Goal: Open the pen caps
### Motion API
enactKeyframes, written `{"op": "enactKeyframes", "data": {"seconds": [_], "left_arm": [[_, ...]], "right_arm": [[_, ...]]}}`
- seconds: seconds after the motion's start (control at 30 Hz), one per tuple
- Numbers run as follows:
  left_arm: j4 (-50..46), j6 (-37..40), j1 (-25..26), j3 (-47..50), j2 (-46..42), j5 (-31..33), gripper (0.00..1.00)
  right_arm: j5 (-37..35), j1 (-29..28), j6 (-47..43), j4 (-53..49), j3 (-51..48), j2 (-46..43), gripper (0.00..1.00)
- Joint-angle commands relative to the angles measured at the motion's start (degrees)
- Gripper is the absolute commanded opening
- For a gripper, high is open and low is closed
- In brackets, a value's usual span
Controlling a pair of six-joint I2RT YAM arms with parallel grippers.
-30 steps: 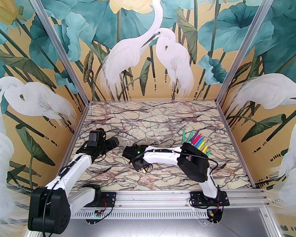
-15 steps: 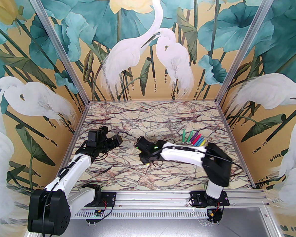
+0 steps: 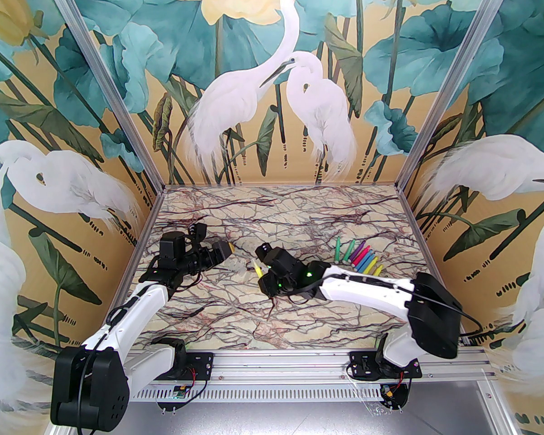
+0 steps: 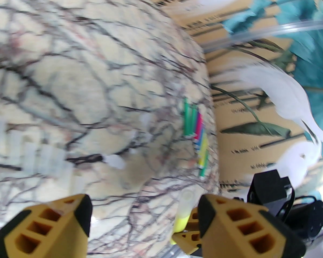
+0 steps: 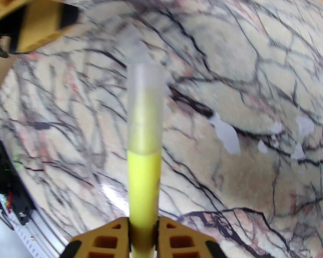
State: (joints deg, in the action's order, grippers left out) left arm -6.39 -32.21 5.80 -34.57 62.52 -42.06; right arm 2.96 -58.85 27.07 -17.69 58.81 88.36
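Marble tabletop (image 3: 276,215) is stretching wide behind the yellow pen (image 5: 144,181); right gripper (image 5: 142,224) is clamping it, left gripper (image 4: 144,211) gaping alongside.

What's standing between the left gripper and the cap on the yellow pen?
Nothing visible. The right gripper holds the yellow pen, its clear cap pointing toward the open left gripper across a free gap.

We see a yellow pen (image 5: 144,187) clamped in the right gripper (image 5: 142,222), its clear cap (image 5: 145,101) still on. The other pens (image 3: 359,258) lie side by side; several loose whitish caps (image 4: 40,157) lie apart from them.
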Motion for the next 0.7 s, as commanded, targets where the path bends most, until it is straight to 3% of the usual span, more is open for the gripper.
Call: {"op": "enactKeyframes", "data": {"seconds": [0.0,0.23,0.67], "left_arm": [[3.15,-0.42,2.17,-2.41,1.23,-4.65,0.69],[5.16,-0.2,5.77,-3.31,2.12,-6.99,0.63],[4.72,1.34,7.77,-4.2,2.96,-8.59,0.51]], "right_arm": [[3.11,0.14,-2.07,5.28,-0.71,-1.68,0.18],[4.57,0.18,-3.25,7.04,0.27,-1.43,0.18],[4.79,0.2,-4.04,8.07,2.0,-0.64,0.18]]}}
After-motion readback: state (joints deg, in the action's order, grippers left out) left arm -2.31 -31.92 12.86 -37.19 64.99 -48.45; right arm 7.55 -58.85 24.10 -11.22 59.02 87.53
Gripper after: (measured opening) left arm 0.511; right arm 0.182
